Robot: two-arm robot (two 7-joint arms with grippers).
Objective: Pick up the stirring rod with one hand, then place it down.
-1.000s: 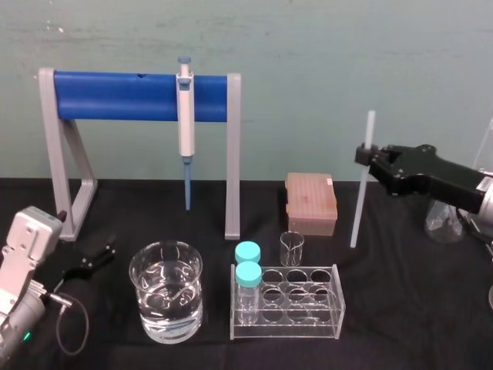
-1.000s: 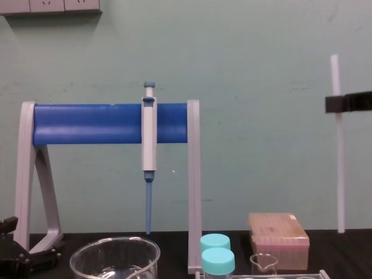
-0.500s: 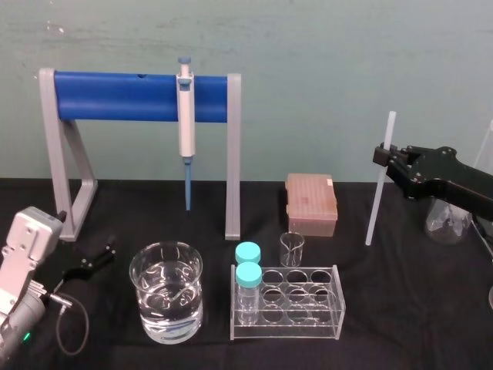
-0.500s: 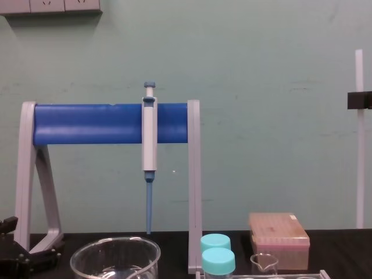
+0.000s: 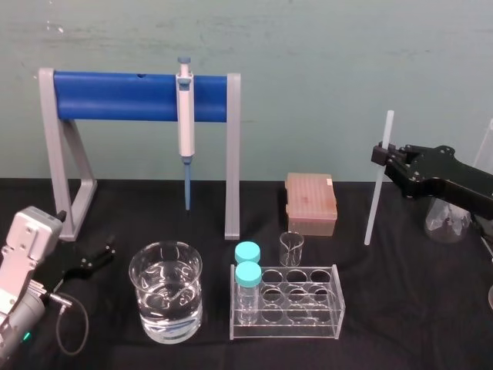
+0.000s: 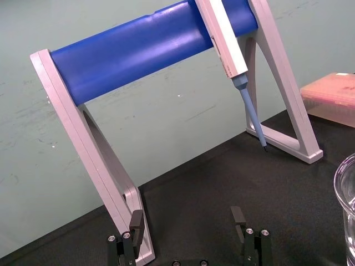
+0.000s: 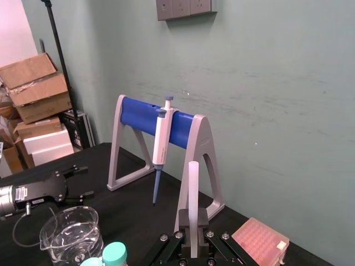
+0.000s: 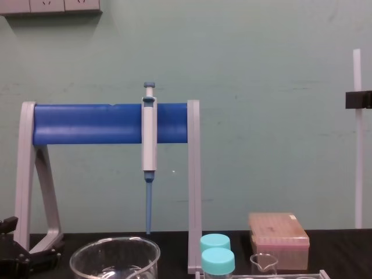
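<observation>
One stirring rod (image 5: 376, 196) — upright, tip box (image 5: 311, 202) near

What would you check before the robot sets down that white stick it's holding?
1. Grip: right pincer shut on the stirring rod, in its upper third: ok.
2. Rod attitude: near upright in the chest view: ok.
3. Landing spot: bare black table below the rod: ok.
4. Neighbours: tip box and flask stand apart from the rod: ok.
5. Gap between the rod's lower end and the table: cannot tell.
6. Left pincer rests open on the table's left side, away from the rod: ok.
</observation>
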